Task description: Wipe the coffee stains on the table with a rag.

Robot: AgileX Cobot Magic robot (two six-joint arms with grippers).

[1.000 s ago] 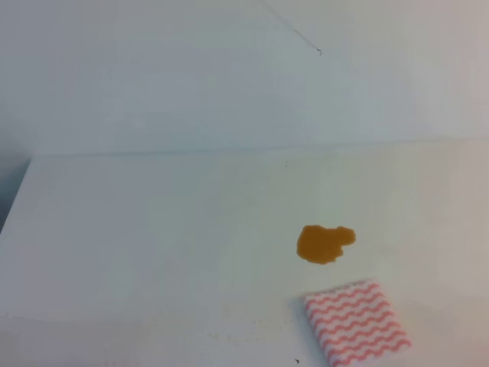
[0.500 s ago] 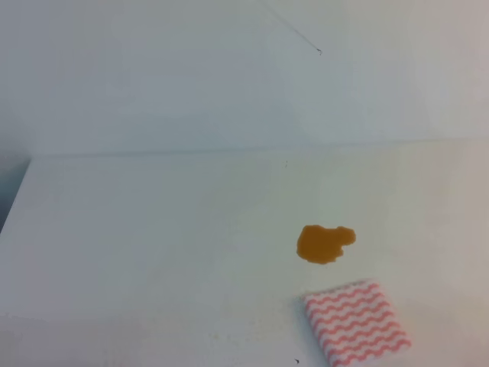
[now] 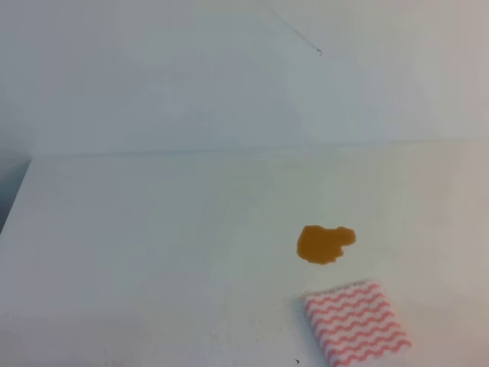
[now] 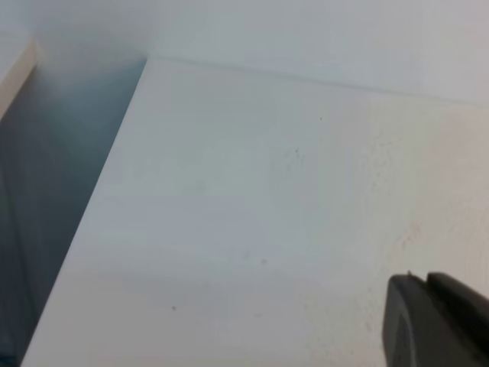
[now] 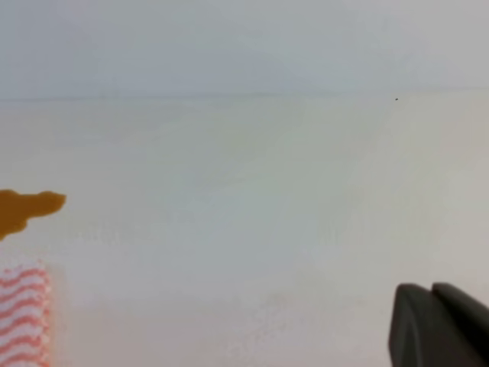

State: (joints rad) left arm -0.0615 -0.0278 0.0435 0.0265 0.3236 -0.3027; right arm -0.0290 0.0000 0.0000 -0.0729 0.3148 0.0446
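I judge this to be the very start: nothing has been picked up, and the small folded square rag (image 3: 356, 323), white with wavy pink-red zigzag stripes, lies flat on the large plain white matte counter (image 3: 153, 245). The amber-brown coffee blotch (image 3: 325, 243), with its irregular rounded outline, sits just beyond the rag, near it but not touching, and is unwiped.

From my right wrist view, the right pincer (image 5: 439, 325) shows as dark fingertips pressed together, holding nothing; the rag's edge (image 5: 23, 313) and the tip of the stain (image 5: 27, 208) lie well off to its left. In the left wrist view, the left pincer (image 4: 435, 321) shows the same dark tips close together, apparently shut and empty, over bare counter well away from the rag.

Next, I reckon the right pincer must spread apart, swing left over the rag, come down and pinch it, then drag it across the stain just beyond.

Around the rag I see only a few tiny dark specks (image 3: 297, 361) and the pale wall (image 3: 229, 76) behind the counter. Nothing stands between pincer and rag.
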